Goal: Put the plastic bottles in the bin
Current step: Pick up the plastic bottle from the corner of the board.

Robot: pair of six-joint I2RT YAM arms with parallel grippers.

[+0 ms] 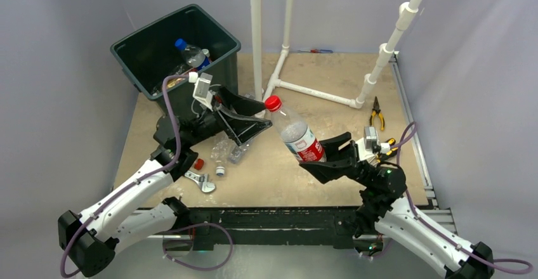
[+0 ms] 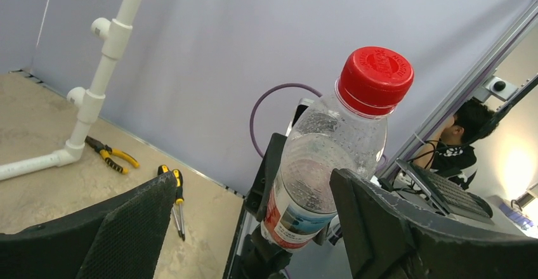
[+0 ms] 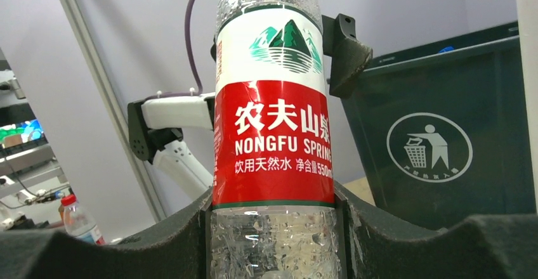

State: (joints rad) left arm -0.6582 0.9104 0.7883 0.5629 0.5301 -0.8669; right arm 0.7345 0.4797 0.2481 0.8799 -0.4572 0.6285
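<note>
Beige tabletop [image 1: 298, 187] fills the cell, grey walls around it, and the action hangs above its middle. Our right hand [image 1: 327, 154] pinches the red-labelled bottle [image 1: 295, 133] low on its body, just under the label, so the upper half and the red cap [image 1: 273, 103] stand free. We judge that grip deliberate. The bin [image 1: 149, 54] sits in the far left corner, probably an awkward reach for the right hand, and a free neck gives the other arm something to take.

Our left hand [image 1: 263, 115] is spread, its fingertips just short of the bottle's cap. As far as we can see, it is not pressing on the bottle.

The bottle's long axis is tilted. It runs from the base at the right hand up and away to the cap, which points toward the left hand and, beyond it, the bin.

Inside the bin lies a blue-capped bottle [image 1: 192, 54]. A few clear bottles [image 1: 227, 152] lie on the tabletop below the left hand, near a wrench [image 1: 202, 182].
</note>
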